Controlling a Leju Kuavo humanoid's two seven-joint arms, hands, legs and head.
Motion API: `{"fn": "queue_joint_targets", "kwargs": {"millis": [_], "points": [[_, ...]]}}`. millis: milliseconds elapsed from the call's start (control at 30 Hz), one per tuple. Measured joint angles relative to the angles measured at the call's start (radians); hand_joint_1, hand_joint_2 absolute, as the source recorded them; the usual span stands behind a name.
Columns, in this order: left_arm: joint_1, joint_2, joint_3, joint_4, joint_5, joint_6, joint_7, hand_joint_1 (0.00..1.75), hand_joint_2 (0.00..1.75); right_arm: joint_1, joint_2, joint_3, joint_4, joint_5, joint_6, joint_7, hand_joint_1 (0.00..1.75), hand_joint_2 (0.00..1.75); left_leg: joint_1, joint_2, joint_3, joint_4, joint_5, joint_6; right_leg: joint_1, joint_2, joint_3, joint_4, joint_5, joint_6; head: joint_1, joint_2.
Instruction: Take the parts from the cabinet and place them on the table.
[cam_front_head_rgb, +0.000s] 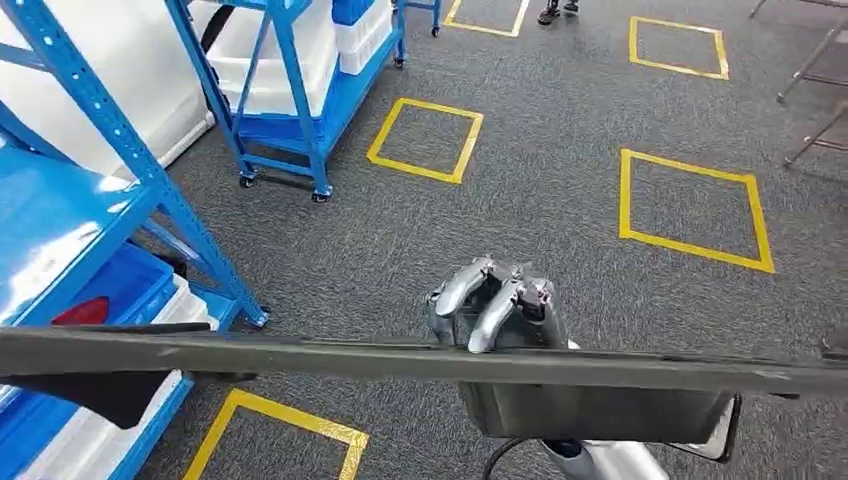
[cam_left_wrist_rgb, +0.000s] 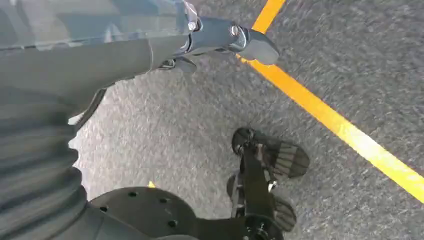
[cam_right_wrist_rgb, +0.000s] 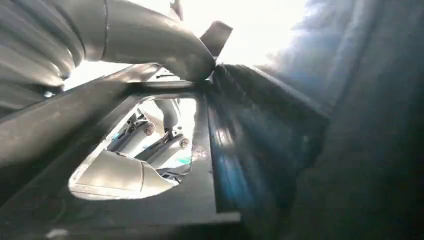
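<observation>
Grey carpet floor spreads across the head view, marked with yellow tape squares: one at twelve o'clock, a larger one at two o'clock, another toward one o'clock at the far edge, and a partly seen one at seven o'clock. A blue wheeled rack stands on the carpet at eleven o'clock, its shelves carrying white bins. A nearer blue shelf unit stands at nine o'clock; its low shelf holds a blue bin with something red inside. The left wrist view shows the same carpet with a yellow tape line.
</observation>
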Motion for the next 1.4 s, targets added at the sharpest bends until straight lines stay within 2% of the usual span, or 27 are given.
{"fn": "queue_joint_targets", "kwargs": {"millis": [100,167,200,267,300,333,400,433,467,533,600,633,667,700,767,833,867,933,967,1000,1133,1167,1200,1233,1300,1333,1400], "points": [[-0.004,0.0,0.0,0.0,-0.002,0.0,-0.001,0.0,1.75,0.008,0.0,-0.006,-0.001,-0.003,0.003,0.0,1.75,1.75,-0.001,0.033,0.014,-0.007,-0.006,-0.017,-0.001,0.037,-0.001,-0.009,0.002,-0.016,0.0,0.0],[-0.005,0.002,-0.001,0.0,-0.006,0.0,-0.001,0.0,1.75,0.012,-0.001,-0.009,-0.005,-0.004,0.003,0.001,1.75,1.75,0.007,-0.042,-0.003,0.041,-0.046,-0.022,-0.01,0.056,0.008,-0.019,0.008,-0.028,0.0,0.0],[-0.003,0.002,-0.001,0.0,-0.01,0.0,0.0,0.0,1.75,0.013,0.0,-0.009,-0.006,-0.005,0.003,0.001,1.75,1.75,0.007,-0.066,-0.036,0.114,-0.088,-0.023,-0.01,0.066,0.008,-0.018,0.009,-0.031,0.0,0.0],[0.004,0.002,-0.001,0.0,-0.013,0.0,0.003,0.0,1.75,0.022,0.0,-0.01,-0.006,-0.005,0.003,0.001,1.75,1.75,0.007,-0.082,-0.114,0.272,-0.15,-0.026,-0.007,0.095,0.008,-0.018,0.008,-0.034,0.0,0.0],[0.006,0.002,-0.001,0.0,-0.013,0.0,0.005,0.0,1.75,0.028,0.0,-0.01,-0.006,-0.005,0.004,0.001,1.75,1.75,0.007,-0.084,-0.134,0.304,-0.148,-0.027,-0.006,0.109,0.008,-0.017,0.008,-0.034,0.0,0.0],[0.006,0.002,-0.001,0.0,-0.013,0.0,0.006,0.0,1.75,0.033,0.0,-0.01,-0.006,-0.005,0.005,0.001,1.75,1.75,0.007,-0.084,-0.132,0.288,-0.123,-0.026,-0.007,0.124,0.009,-0.016,0.008,-0.034,0.0,0.0],[0.003,0.003,-0.001,0.0,-0.008,0.004,0.006,0.0,1.75,0.036,0.0,-0.012,-0.006,-0.007,0.017,0.002,1.75,1.75,0.009,-0.091,-0.078,0.15,-0.032,-0.022,-0.009,0.152,0.01,-0.01,0.006,-0.031,0.0,0.0],[0.003,0.003,-0.001,0.0,-0.003,0.006,0.004,0.0,1.75,0.036,0.0,-0.015,-0.006,-0.008,0.022,0.002,1.75,1.75,0.011,-0.115,-0.042,0.067,0.012,-0.02,-0.01,0.163,0.01,-0.005,0.003,-0.026,0.0,0.0],[0.002,0.003,-0.001,0.0,-0.002,0.008,0.004,0.0,1.75,0.036,0.0,-0.016,-0.006,-0.009,0.022,0.002,1.75,1.75,0.014,-0.164,-0.024,0.026,0.006,-0.016,-0.009,0.172,0.006,-0.001,0.001,-0.021,0.0,0.0],[0.003,0.003,0.001,0.0,0.01,0.01,0.0,0.0,1.75,0.035,0.0,-0.017,-0.006,-0.015,0.03,0.005,1.75,1.75,0.012,-0.156,-0.021,0.011,0.006,-0.012,-0.012,0.193,-0.004,0.005,0.005,-0.008,0.0,0.0],[0.0,0.003,0.003,0.0,0.019,0.01,-0.003,0.0,1.75,0.036,0.0,-0.023,-0.006,-0.021,0.037,0.007,1.75,1.75,0.007,-0.139,-0.017,0.01,0.009,0.001,-0.014,0.213,-0.006,-0.002,0.01,0.007,0.0,0.0],[-0.004,0.003,0.003,0.0,0.02,0.009,-0.004,0.0,1.75,0.037,0.0,-0.026,-0.006,-0.023,0.037,0.007,1.75,1.75,0.013,-0.128,-0.014,0.0,0.016,0.011,-0.014,0.202,-0.008,0.001,0.007,0.01,0.0,0.0],[-0.006,0.003,0.003,0.0,0.021,0.009,-0.006,0.0,1.75,0.036,0.0,-0.029,-0.006,-0.023,0.037,0.007,1.75,1.75,0.012,-0.117,-0.011,-0.005,0.019,0.016,-0.01,0.138,-0.012,0.015,-0.004,0.014,0.0,0.0],[-0.005,0.003,0.003,0.0,0.021,0.01,-0.006,0.0,1.75,0.033,0.0,-0.03,-0.006,-0.024,0.038,0.007,1.75,1.75,0.01,-0.109,-0.01,-0.006,0.019,0.021,-0.01,0.103,-0.033,0.058,-0.034,0.019,0.0,0.0],[0.0,0.004,0.004,0.0,0.021,0.015,-0.004,0.0,1.75,0.034,0.0,-0.032,-0.006,-0.025,0.04,0.007,1.75,1.75,0.007,-0.083,-0.011,-0.005,0.017,0.024,-0.016,0.085,-0.116,0.227,-0.114,0.027,0.0,0.0],[0.001,0.004,0.007,0.0,0.021,0.018,0.001,0.0,1.75,0.034,0.0,-0.033,-0.006,-0.026,0.04,0.007,1.75,1.75,0.005,-0.057,-0.012,-0.005,0.016,0.024,-0.02,0.084,-0.167,0.325,-0.137,0.03,0.0,0.0],[0.001,0.004,0.009,0.0,0.021,0.018,0.002,0.0,1.75,0.034,0.0,-0.033,-0.006,-0.026,0.04,0.007,1.75,1.75,0.004,-0.046,-0.011,-0.005,0.014,0.024,-0.021,0.082,-0.155,0.302,-0.113,0.03,0.0,0.0],[-0.001,0.004,0.01,0.0,0.021,0.018,0.003,0.0,1.75,0.034,0.0,-0.034,-0.006,-0.026,0.04,0.007,1.75,1.75,0.004,-0.028,-0.006,-0.005,0.01,0.019,-0.02,0.07,-0.071,0.147,-0.035,0.025,0.0,0.0],[-0.002,0.003,0.01,0.0,0.02,0.018,0.004,0.0,1.75,0.032,0.0,-0.034,-0.006,-0.026,0.04,0.007,1.75,1.75,0.004,-0.019,-0.001,-0.005,0.007,0.015,-0.017,0.041,-0.011,0.044,0.001,0.018,0.0,0.0],[-0.003,0.003,0.01,0.0,0.019,0.018,0.004,0.0,1.75,0.03,0.0,-0.034,-0.006,-0.026,0.04,0.007,1.75,1.75,-0.003,-0.013,0.002,-0.003,0.002,0.009,-0.005,-0.002,0.01,-0.003,-0.012,0.011,0.0,0.0],[-0.005,0.003,0.011,0.0,0.015,0.02,0.007,0.0,1.75,0.031,0.0,-0.036,-0.008,-0.038,0.036,0.008,1.75,1.75,-0.004,0.021,0.011,-0.009,-0.003,-0.012,0.0,0.047,0.002,-0.008,-0.004,-0.013,0.0,0.0],[-0.007,0.003,0.011,0.0,0.012,0.02,0.008,0.0,1.75,0.032,0.0,-0.037,-0.009,-0.041,0.035,0.008,1.75,1.75,0.003,0.006,0.009,-0.001,-0.013,-0.018,-0.01,0.058,0.011,-0.016,0.002,-0.02,0.0,0.0],[-0.007,0.003,0.011,0.0,0.008,0.02,0.008,0.0,1.75,0.029,0.0,-0.038,-0.01,-0.045,0.035,0.008,1.75,1.75,0.004,-0.04,-0.002,0.031,-0.037,-0.019,-0.011,0.067,0.013,-0.019,0.002,-0.026,0.0,0.0],[-0.005,0.003,0.011,0.0,0.008,0.021,0.008,0.0,1.75,0.027,0.002,-0.037,-0.009,-0.048,0.035,0.008,1.75,1.75,0.004,-0.064,-0.031,0.096,-0.075,-0.02,-0.011,0.073,0.013,-0.019,0.003,-0.031,0.0,0.0],[0.001,0.002,0.011,0.0,0.006,0.021,0.01,0.0,1.75,0.029,0.003,-0.038,-0.008,-0.055,0.034,0.008,1.75,1.75,0.004,-0.082,-0.113,0.263,-0.145,-0.024,-0.008,0.097,0.013,-0.018,0.002,-0.035,0.0,0.0],[0.003,0.002,0.011,0.0,0.006,0.021,0.011,0.0,1.75,0.03,0.003,-0.038,-0.006,-0.057,0.034,0.008,1.75,1.75,0.004,-0.084,-0.141,0.311,-0.152,-0.025,-0.007,0.111,0.013,-0.018,0.002,-0.035,0.0,0.0],[0.003,0.002,0.011,0.0,0.006,0.024,0.011,0.0,1.75,0.03,0.003,-0.038,-0.004,-0.059,0.034,0.008,1.75,1.75,0.004,-0.085,-0.133,0.272,-0.101,-0.023,-0.006,0.136,0.016,-0.017,0.002,-0.034,0.0,0.0]]}}
